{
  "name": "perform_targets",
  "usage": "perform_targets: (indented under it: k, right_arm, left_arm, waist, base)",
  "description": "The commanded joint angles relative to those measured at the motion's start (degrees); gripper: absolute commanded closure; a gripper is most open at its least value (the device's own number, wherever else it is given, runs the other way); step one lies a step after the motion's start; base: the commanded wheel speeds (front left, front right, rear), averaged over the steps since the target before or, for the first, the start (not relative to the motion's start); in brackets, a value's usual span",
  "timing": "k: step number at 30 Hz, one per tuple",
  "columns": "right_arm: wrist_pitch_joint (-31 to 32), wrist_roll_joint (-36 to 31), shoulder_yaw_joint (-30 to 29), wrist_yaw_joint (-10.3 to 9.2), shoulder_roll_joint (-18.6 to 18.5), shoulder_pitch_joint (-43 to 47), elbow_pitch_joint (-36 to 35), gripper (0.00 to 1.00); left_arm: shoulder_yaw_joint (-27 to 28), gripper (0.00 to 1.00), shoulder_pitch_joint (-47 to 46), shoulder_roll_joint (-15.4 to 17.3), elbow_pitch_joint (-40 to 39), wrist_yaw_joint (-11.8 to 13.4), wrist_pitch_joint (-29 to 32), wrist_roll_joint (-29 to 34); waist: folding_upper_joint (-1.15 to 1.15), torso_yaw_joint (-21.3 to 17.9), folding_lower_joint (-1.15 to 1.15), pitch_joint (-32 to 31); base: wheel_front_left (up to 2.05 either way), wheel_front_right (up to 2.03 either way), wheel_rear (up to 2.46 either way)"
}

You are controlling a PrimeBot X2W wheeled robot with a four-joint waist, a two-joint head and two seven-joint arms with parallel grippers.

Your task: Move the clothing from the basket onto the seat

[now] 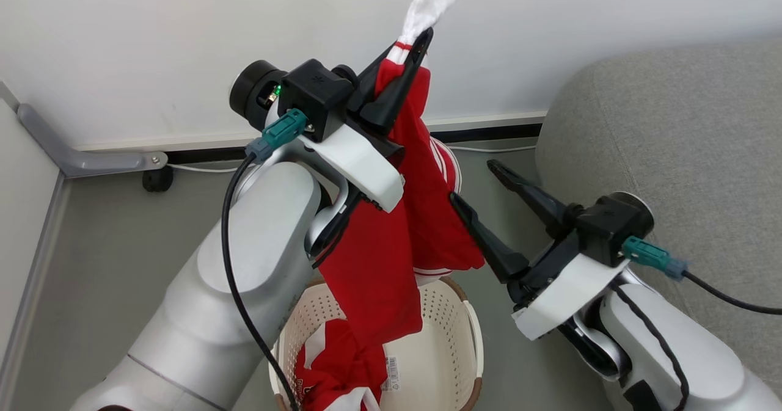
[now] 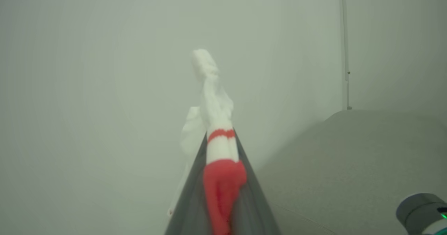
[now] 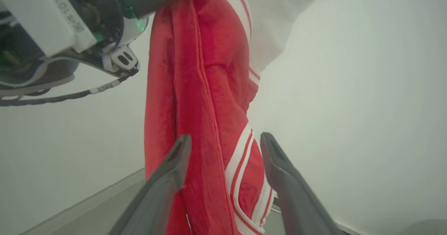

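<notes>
The clothing (image 1: 391, 246), a red garment, is pinched near its white cuff between the tips of the left gripper (image 1: 410, 41), whose fingers are closed on it. The cuff sticks out beyond the tips. The red body drapes below the fingers over the basket (image 1: 471, 331), where more red fabric lies. The right gripper (image 1: 473, 181) has its fingers spread wide and holds nothing. Its wrist view shows the hanging striped hem between the tips; contact cannot be told. The grey seat (image 1: 672, 130) lies behind the right gripper, well apart from the left fingers.
</notes>
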Motion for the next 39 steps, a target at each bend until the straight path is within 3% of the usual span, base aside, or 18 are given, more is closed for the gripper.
perform_targets:
  k: [1, 6, 12, 19, 20, 22, 26, 27, 28, 29, 35, 39]
  right_arm:
    - [-0.35, 0.64, 1.3, 0.23, -0.46, -1.86, -0.52, 0.0]
    - [-0.35, 1.71, 5.36, 0.23, -0.44, -5.96, 4.92, 0.0]
    - [-0.35, 4.89, 11.57, 0.23, 2.35, -10.74, 13.44, 0.0]
    - [-0.35, 9.37, 17.44, 0.23, 4.7, -15.31, 18.21, 0.0]
    - [-0.35, 9.69, 17.69, 0.23, 4.94, -15.65, 18.82, 0.49]
    - [-0.35, 10.17, 17.93, 0.23, 5.26, -16.19, 19.46, 1.0]
    - [-0.35, 10.45, 17.48, 0.23, 5.25, -16.53, 19.52, 1.0]
    - [-0.35, 10.43, 17.16, 0.23, 5.09, -16.48, 19.45, 1.0]
    - [-0.35, 10.38, 16.76, 0.23, 4.91, -16.37, 19.37, 1.0]
    - [-0.35, 10.27, 16.49, 0.23, 4.76, -16.21, 19.22, 1.0]
    - [-0.35, 9.87, 14.09, 0.23, 4.03, -14.91, 18.19, 1.0]
    - [-0.35, 9.39, 9.37, 0.23, 2.92, -13.34, 16.3, 1.0]
  left_arm:
    - [1.39, 1.0, -2.84, 0.93, -1.25, 0.01, -0.47, -0.48]
    - [-0.04, 1.0, -3.01, 0.72, -1.66, 0.01, -0.49, -1.28]
    - [-2.53, 1.0, -2.7, 0.63, -2.74, 0.23, -0.5, -2.85]
    - [-5.33, 1.0, -3.2, 0.62, -3.97, 1.47, -0.51, -4.83]
    - [-5.59, 1.0, -3.15, 0.62, -3.99, 1.64, -0.51, -4.98]
    - [-6.07, 1.0, -3.02, 0.62, -3.78, 1.88, -0.51, -5.29]
    - [-6.12, 1.0, -3.04, 0.62, -3.64, 2.19, -0.51, -5.31]
    - [-5.97, 0.75, -2.93, 0.62, -3.63, 2.24, -0.51, -5.37]
    - [-5.83, 0.22, -2.83, 0.62, -3.61, 2.25, -0.51, -5.31]
    - [-5.58, 0.0, -2.72, 0.62, -3.56, 2.23, -0.51, -5.3]
    - [-5.01, 0.0, -1.72, 0.61, -2.54, 1.71, -0.51, -4.28]
    - [-4.86, 0.0, -0.34, 0.61, -1.52, 0.86, -0.51, -3.97]
  waist:
    - [0.0, 0.31, 0.0, 0.1]
    - [0.0, 1.61, 0.0, 0.38]
    - [0.0, 2.93, 0.0, 0.7]
    - [0.0, 4.04, 0.0, 1.34]
    - [0.0, 4.11, 0.0, 1.39]
    - [0.0, 4.15, 0.0, 1.54]
    - [0.0, 3.98, 0.0, 1.8]
    - [0.0, 3.88, 0.0, 1.88]
    - [0.0, 3.75, 0.0, 1.96]
    - [0.0, 3.61, 0.0, 2.04]
    - [0.0, 2.6, 0.0, 2.2]
    - [0.0, 1.59, 0.0, 2.08]
  base:
    - [0.0, 0.0, 0.0]
    - [0.0, 0.0, 0.0]
    - [0.0, 0.0, 0.0]
    - [0.0, 0.0, 0.0]
    - [0.0, 0.0, 0.0]
    - [0.0, 0.0, 0.0]
    - [0.0, 0.0, 0.0]
    - [0.0, 0.0, 0.0]
    - [0.0, 0.0, 0.0]
    - [0.0, 0.0, 0.0]
    - [0.0, 0.0, 0.0]
    - [0.0, 0.0, 0.0]
